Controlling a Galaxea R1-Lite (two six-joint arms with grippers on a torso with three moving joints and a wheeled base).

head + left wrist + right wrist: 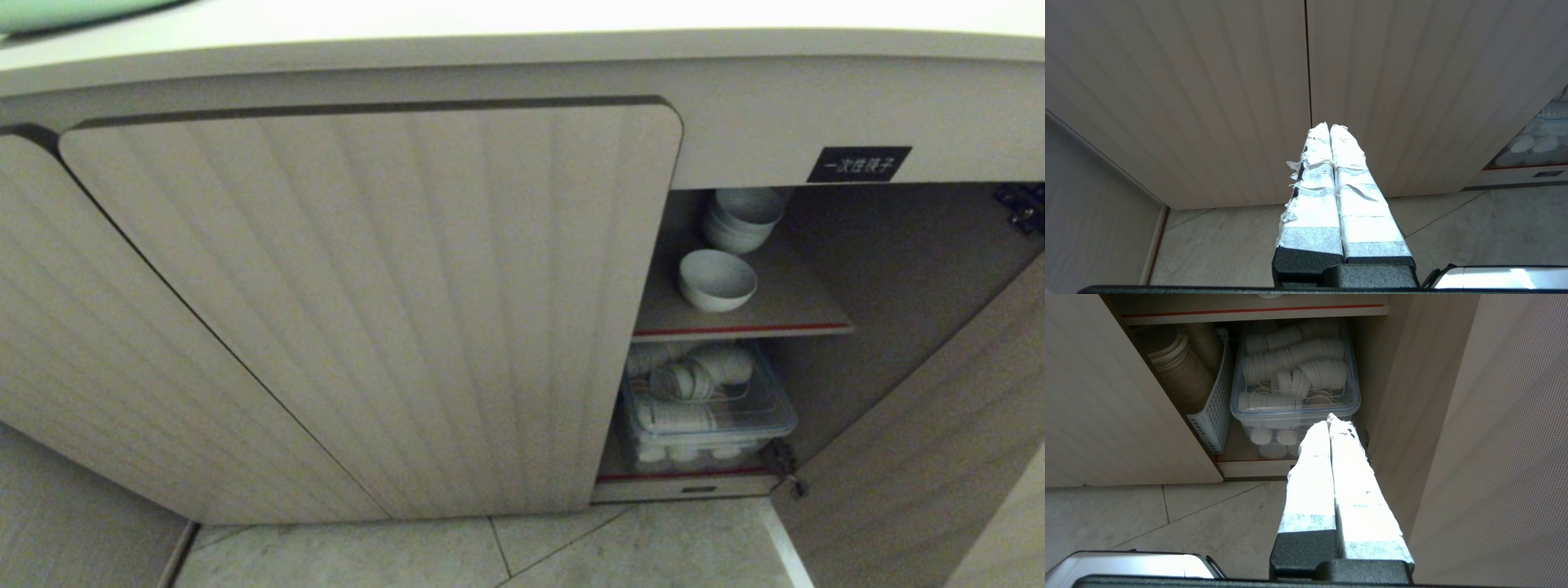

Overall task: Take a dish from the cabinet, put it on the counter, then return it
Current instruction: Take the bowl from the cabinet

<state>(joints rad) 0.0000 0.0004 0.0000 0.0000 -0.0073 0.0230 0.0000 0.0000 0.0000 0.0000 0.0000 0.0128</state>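
The dish [717,279], a small white bowl, sits on the red-edged upper shelf [741,330] of the cabinet [898,269], whose right door [922,457] stands swung open under a black label [858,164]. The counter [522,49] runs along the top of the head view. Neither arm shows in the head view. My left gripper [1329,127] is shut and empty, facing the closed fluted door [1208,102] above the floor. My right gripper [1329,421] is shut and empty too, hanging low in front of the cabinet's lower shelf, well below the dish.
A stack of white bowls [741,219] stands behind the dish. On the lower shelf sit a clear plastic box of white cups [1294,388] and a perforated white basket of brown bowls [1208,412]. The left door [367,310] is closed. Pale floor tiles [490,547] lie below.
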